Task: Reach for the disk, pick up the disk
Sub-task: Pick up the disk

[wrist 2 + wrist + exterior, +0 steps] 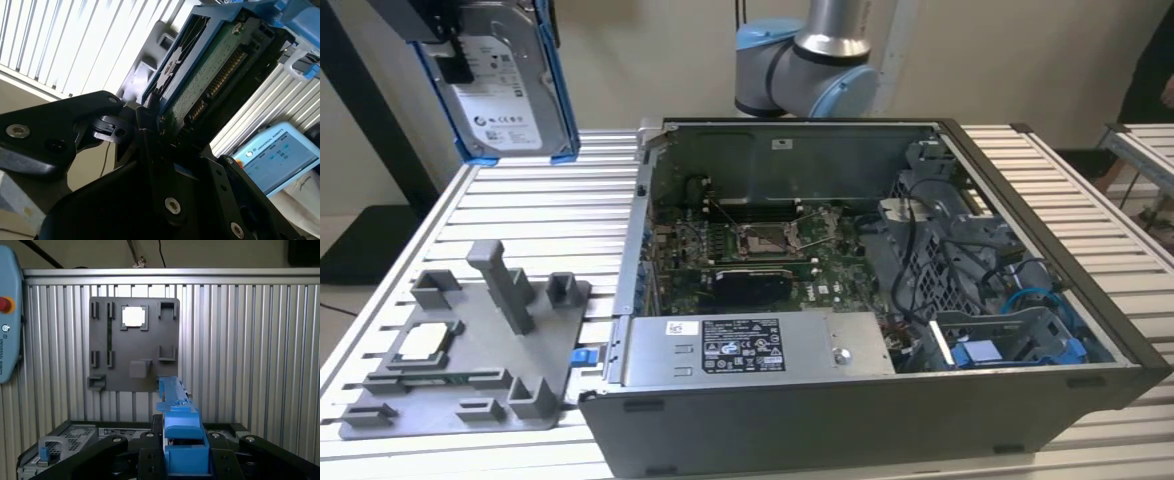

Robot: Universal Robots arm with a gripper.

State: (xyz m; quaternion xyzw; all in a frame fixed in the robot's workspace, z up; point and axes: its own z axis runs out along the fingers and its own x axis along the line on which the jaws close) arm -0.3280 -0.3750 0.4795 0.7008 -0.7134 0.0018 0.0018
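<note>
Closest is the open computer case [854,420] on the slatted table [1067,180]. Beside it, on the exterior view's left, lies a grey tray [454,315]. Farther back, up in the air past the case's far corner, hangs the disk [507,85]. The gripper [182,440] is clamped tight on its blue frame. I think the disk is hard, stiff and a bit heavy, with smooth sides that could slip. Its green board [215,75] could break, so the frame edges look best to hold.

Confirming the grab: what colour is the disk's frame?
Blue frame around the disk, clearest in the exterior view.
</note>
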